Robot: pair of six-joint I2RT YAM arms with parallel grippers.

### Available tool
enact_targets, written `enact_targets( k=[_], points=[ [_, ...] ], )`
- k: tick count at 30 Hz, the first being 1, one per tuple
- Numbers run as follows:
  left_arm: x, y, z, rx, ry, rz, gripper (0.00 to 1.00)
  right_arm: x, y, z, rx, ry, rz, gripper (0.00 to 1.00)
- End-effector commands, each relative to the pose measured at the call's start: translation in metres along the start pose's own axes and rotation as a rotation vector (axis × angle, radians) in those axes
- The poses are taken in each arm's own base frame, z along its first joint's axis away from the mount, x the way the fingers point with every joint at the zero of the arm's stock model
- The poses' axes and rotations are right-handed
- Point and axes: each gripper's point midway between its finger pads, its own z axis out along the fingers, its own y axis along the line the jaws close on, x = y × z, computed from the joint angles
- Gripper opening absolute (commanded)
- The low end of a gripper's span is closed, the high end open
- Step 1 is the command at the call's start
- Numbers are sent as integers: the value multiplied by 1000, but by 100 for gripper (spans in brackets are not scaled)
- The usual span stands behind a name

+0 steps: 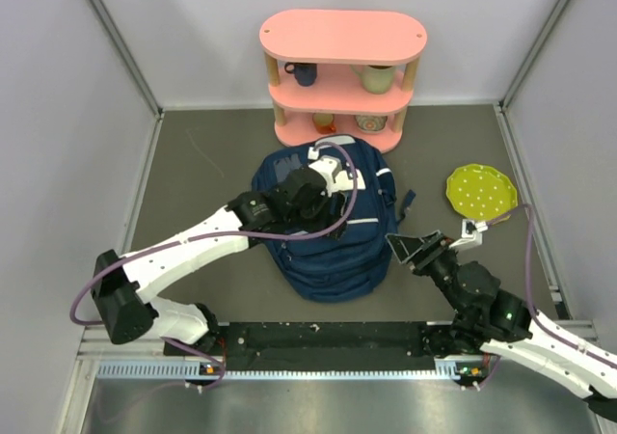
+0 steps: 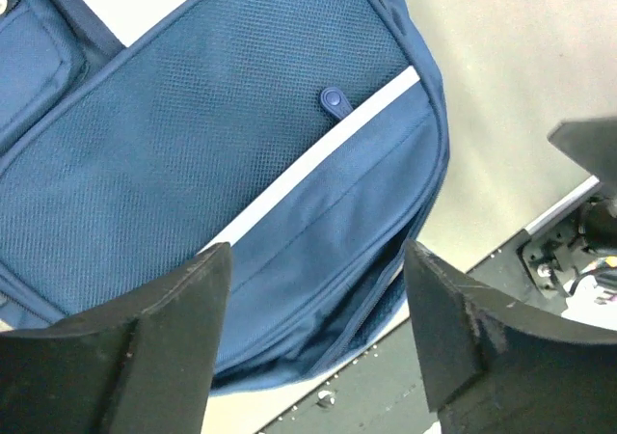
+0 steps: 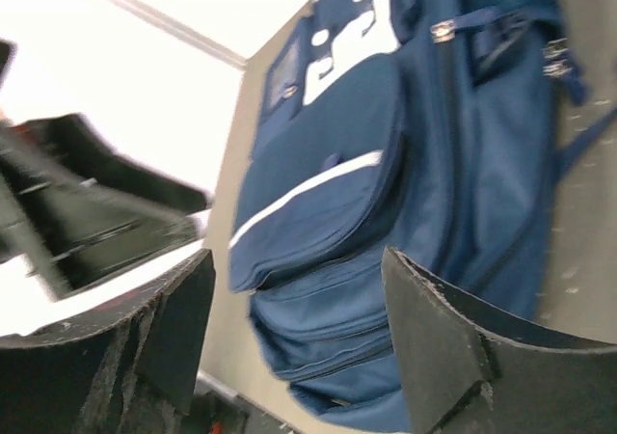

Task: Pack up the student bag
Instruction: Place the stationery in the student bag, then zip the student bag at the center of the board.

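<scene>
Item 1: student bag (image 1: 333, 260), navy with thin white stripes, lies flat at the centre of the grey table (image 1: 212, 154), its top end toward the frame's upper edge.

Item 2: left gripper (image 2: 318, 256), jaws spread wide with nothing between them, hovers over the bag. Its wrist view shows the mesh front panel, 1 white stripe (image 2: 318, 140) and a small blue zip pull (image 2: 332, 99).

Item 3: right gripper (image 3: 297, 260), jaws likewise apart and empty, sits off the bag's right side in the overhead view. Only its wrist view shows the white patch (image 3: 352, 43) and the stacked front pockets from the side.

Item 4, overhead only: pink shelf (image 1: 342, 34) with 3 tiers at upper centre, holding a blue mug (image 1: 302, 72) and other cups.

Item 5: green dotted plate (image 1: 480, 191), right of the bag.
</scene>
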Motion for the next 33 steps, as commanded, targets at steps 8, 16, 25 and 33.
enact_targets(
  k=[8,16,25,33],
  points=[
    [-37,60,-68,-177,-299,-103,99,-5,-36,2,342,88,-283,81],
    [-4,131,-60,-253,-225,-269,99,-2,-40,15,390,269,-237,88],
    [25,128,-31,-41,-223,-412,99,32,-55,14,369,432,-96,93],
    [29,119,-13,125,-263,-457,99,68,-58,29,289,517,74,93]
  ],
)
